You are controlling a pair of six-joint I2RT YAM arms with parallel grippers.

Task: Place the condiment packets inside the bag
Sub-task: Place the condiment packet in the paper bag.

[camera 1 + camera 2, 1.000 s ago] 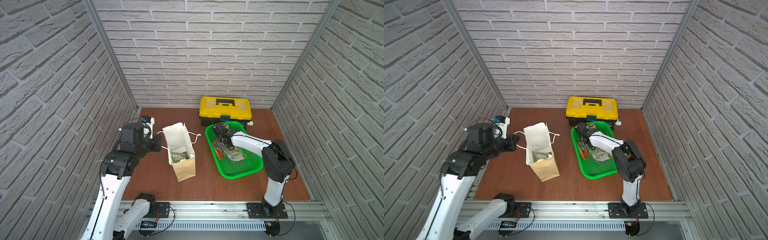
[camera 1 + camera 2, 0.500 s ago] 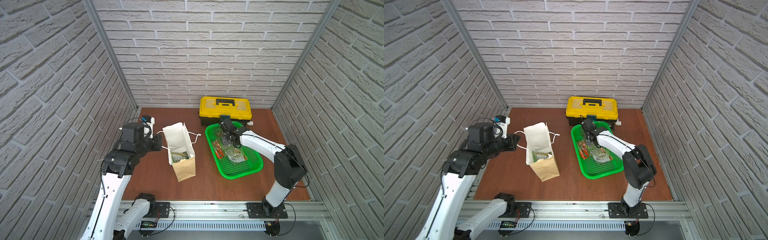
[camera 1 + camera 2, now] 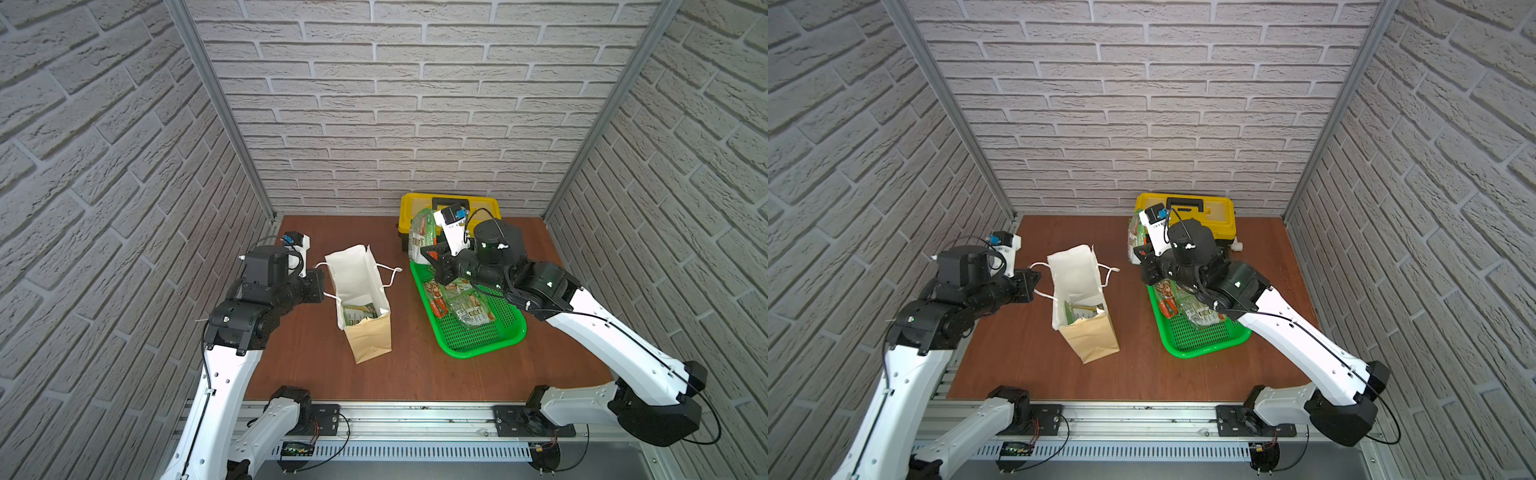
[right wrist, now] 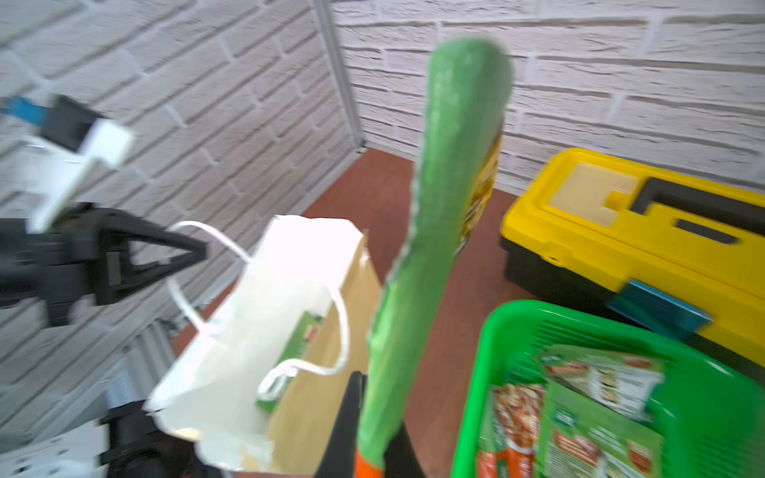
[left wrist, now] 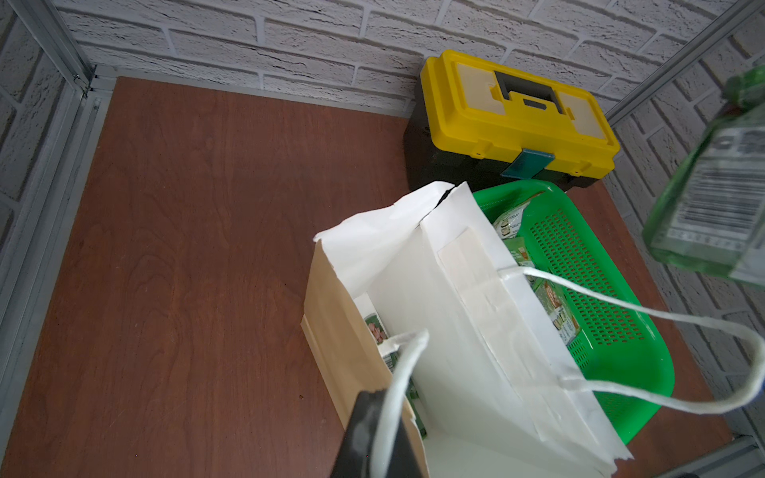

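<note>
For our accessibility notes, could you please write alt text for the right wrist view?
The right gripper is shut on a green packet, held upright and seen between the open bag and the basket. The left gripper holds a bag handle. More packets lie in the basket, with a yellow toolbox beside it.

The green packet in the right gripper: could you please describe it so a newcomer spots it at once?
Find the yellow plastic toolbox at the back wall, with the green perforated basket before it. There the right gripper pinches a glossy green packet aloft; the other packets lie flat inside.
</note>
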